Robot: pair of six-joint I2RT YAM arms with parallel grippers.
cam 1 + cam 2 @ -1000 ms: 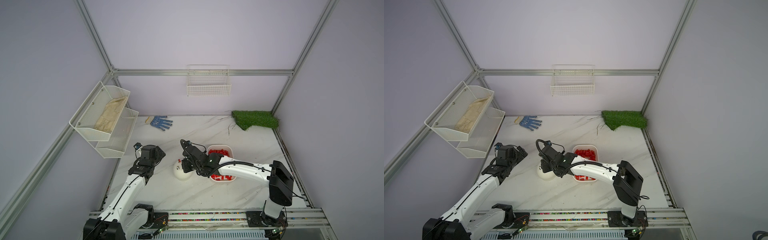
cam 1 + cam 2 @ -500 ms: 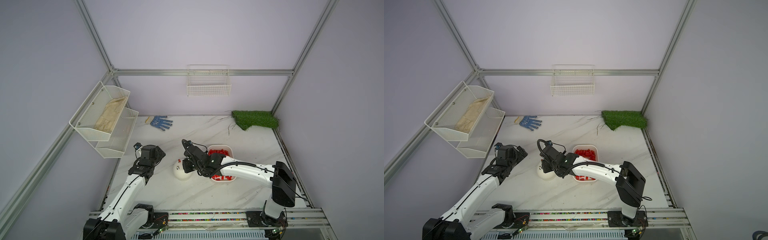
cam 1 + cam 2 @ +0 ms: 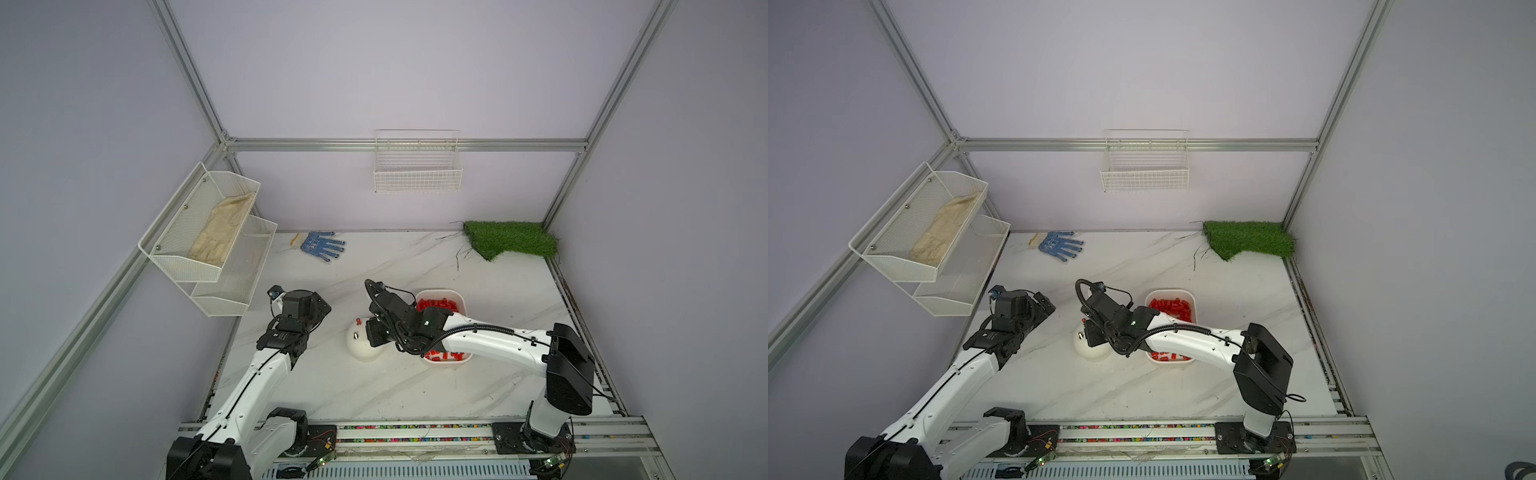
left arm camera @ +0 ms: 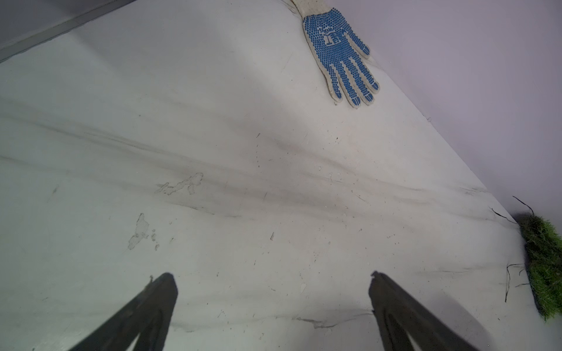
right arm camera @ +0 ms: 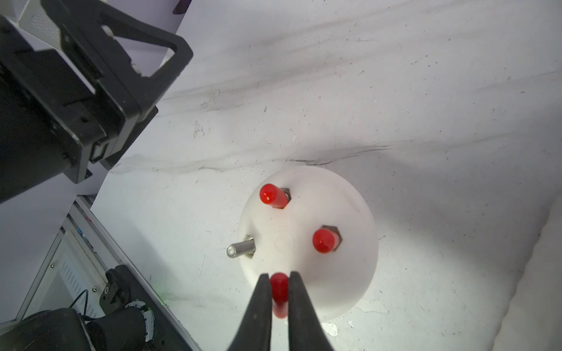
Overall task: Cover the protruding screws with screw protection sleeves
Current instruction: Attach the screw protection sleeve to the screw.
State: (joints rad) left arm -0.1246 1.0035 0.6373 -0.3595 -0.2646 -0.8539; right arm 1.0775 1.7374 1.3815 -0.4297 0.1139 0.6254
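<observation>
The right end effector pinches a red screw protection sleeve over the white dome, where two fitted sleeves already cap protruding screws, one bare screw remains and a fourth is not visible, while the left end effector gapes empty.

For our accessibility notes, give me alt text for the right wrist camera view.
The right pincer grips a red sleeve over the edge of a white dome. On the dome, two more sleeves already cap screws; one silver screw stands bare.
</observation>
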